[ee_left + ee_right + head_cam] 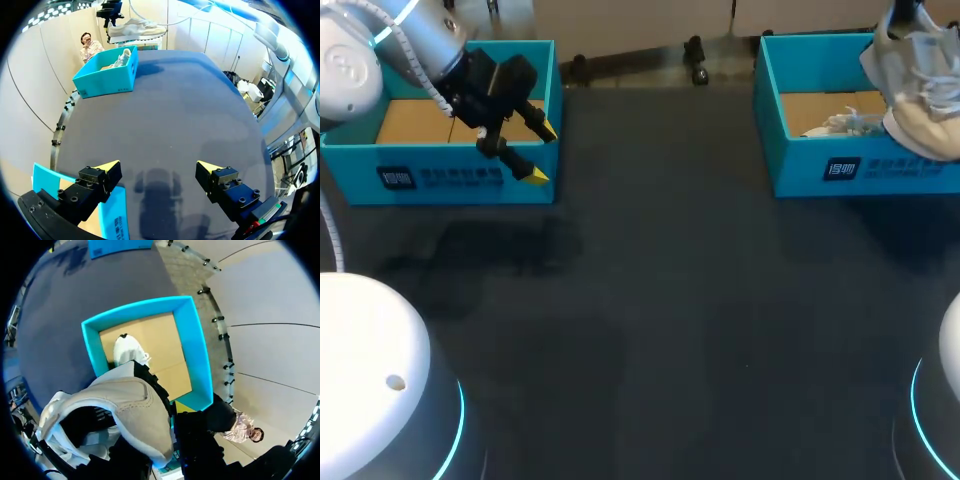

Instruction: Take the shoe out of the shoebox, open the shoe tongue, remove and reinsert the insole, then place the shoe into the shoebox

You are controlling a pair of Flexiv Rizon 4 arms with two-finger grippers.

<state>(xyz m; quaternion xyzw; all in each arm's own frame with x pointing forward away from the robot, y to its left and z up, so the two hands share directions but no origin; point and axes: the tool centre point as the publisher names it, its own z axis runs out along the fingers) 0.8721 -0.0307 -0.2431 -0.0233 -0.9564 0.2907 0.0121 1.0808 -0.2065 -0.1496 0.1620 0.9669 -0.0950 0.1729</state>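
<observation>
Left claw (542, 152) gapes wide; right claw (176, 412) (raised high) grips shoe (134, 412).

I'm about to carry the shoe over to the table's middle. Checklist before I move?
1. Shoe hangs above the right shoebox rim: ok.
2. Right end effector shut on shoe: ok; how firmly, cannot tell.
3. Second shoe lies in that box, apart from the raised one: ok.
4. Left end effector open, empty: ok.
5. Left end effector over left shoebox, away from the carry path: ok.
</observation>
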